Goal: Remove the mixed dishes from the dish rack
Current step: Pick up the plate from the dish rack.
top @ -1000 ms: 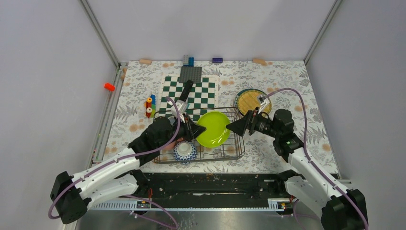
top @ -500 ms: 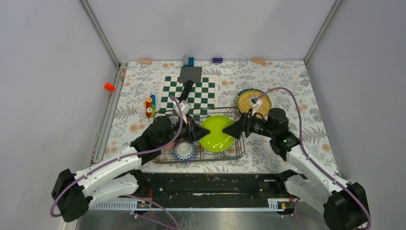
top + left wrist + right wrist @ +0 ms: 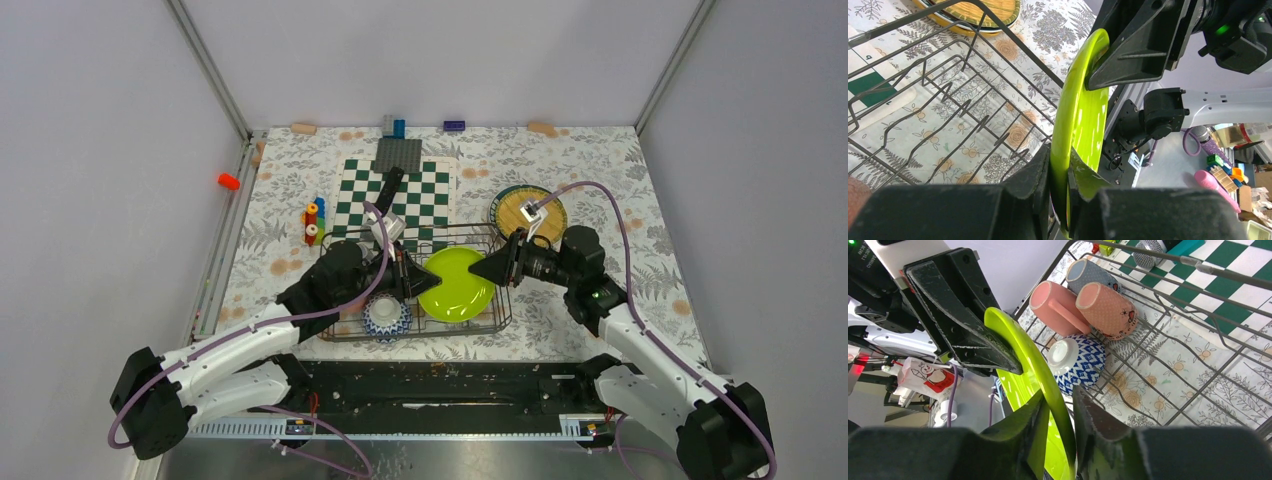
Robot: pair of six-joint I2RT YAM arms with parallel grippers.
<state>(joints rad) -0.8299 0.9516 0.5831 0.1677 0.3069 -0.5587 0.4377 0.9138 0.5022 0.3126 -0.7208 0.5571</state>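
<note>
The lime-green plate (image 3: 457,285) (image 3: 1083,100) (image 3: 1023,350) is held roughly flat, lifted over the right half of the dish rack (image 3: 505,300) (image 3: 948,90) (image 3: 1173,355). My left gripper (image 3: 412,275) (image 3: 1060,155) is shut on its left rim. Straddling the opposite rim is my right gripper (image 3: 480,268) (image 3: 1060,392), nearly closed, with a thin gap still showing at the outer finger. In the rack lie a blue-white patterned bowl (image 3: 386,315) (image 3: 1080,362), a pink mug (image 3: 1055,310), a salmon mug (image 3: 1108,310) and a grey cup (image 3: 1088,272).
A yellow-orange plate (image 3: 527,212) (image 3: 978,12) rests on the floral cloth behind the right of the rack. The green-and-white checkered board (image 3: 400,195) lies behind the rack, with toy blocks (image 3: 313,220) to its left. Small blocks line the back wall.
The right gripper has moved in onto the plate's right rim and narrowed its jaws from wide open. The plate has shifted slightly right and toward the near edge in the left gripper.
</note>
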